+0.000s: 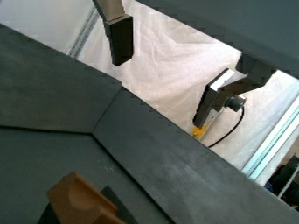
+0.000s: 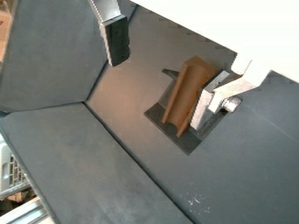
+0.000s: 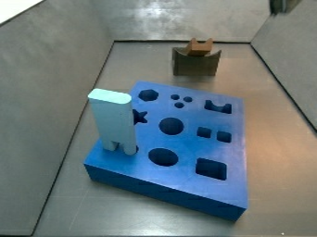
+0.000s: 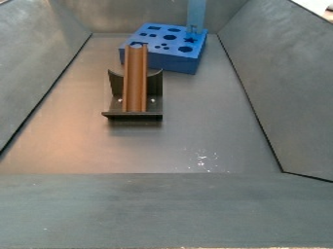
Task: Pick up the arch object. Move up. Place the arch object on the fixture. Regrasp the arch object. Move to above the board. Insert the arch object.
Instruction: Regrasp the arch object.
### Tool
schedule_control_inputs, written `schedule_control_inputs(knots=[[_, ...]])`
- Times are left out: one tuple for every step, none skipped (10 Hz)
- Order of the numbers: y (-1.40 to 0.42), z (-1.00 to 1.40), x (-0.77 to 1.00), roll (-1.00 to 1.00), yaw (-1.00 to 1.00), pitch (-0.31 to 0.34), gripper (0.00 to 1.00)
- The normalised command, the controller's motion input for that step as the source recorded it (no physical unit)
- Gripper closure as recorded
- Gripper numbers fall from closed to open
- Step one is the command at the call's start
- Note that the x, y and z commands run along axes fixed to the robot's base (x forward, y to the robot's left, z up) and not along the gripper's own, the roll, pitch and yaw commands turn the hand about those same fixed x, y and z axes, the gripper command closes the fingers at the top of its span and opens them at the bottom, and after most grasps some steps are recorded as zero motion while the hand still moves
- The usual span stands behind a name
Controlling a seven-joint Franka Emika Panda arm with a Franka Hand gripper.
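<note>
The arch object (image 4: 135, 76), a long orange-brown block, rests on the dark fixture (image 4: 132, 109) and nothing holds it. It shows in both side views, its end (image 3: 198, 44) sitting in the fixture's notch (image 3: 195, 63). The blue board (image 3: 173, 139) with cut-out holes lies on the floor, also in a side view (image 4: 166, 49). My gripper (image 2: 160, 92) is open and empty, raised above the floor. Both fingers are away from the arch object (image 2: 187, 92). A wrist view shows the gripper (image 1: 163, 87) over white cloth.
A pale blue pillar (image 3: 111, 120) stands upright on the board's corner. Grey sloping walls (image 4: 39, 88) enclose the floor on all sides. A yellow-tipped cable (image 1: 222, 131) hangs outside the enclosure.
</note>
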Motion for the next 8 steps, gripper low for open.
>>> schedule_control_inputs(knots=[[0.03, -1.0, 0.1, 0.19, 0.17, 0.072, 0.0], [0.02, -1.0, 0.11, 0.15, 0.16, 0.045, 0.0], [0.01, -1.0, 0.12, 0.13, 0.16, 0.034, 0.0], [0.0, -1.0, 0.14, 0.11, 0.14, 0.011, 0.0], [0.0, -1.0, 0.15, 0.11, 0.13, -0.008, 0.0], [-0.01, -1.0, 0.17, 0.1, 0.11, -0.026, 0.0], [-0.02, -1.0, 0.17, 0.1, 0.1, -0.031, 0.0], [-0.03, -0.8, 0.15, 0.1, 0.08, -0.033, 0.0]])
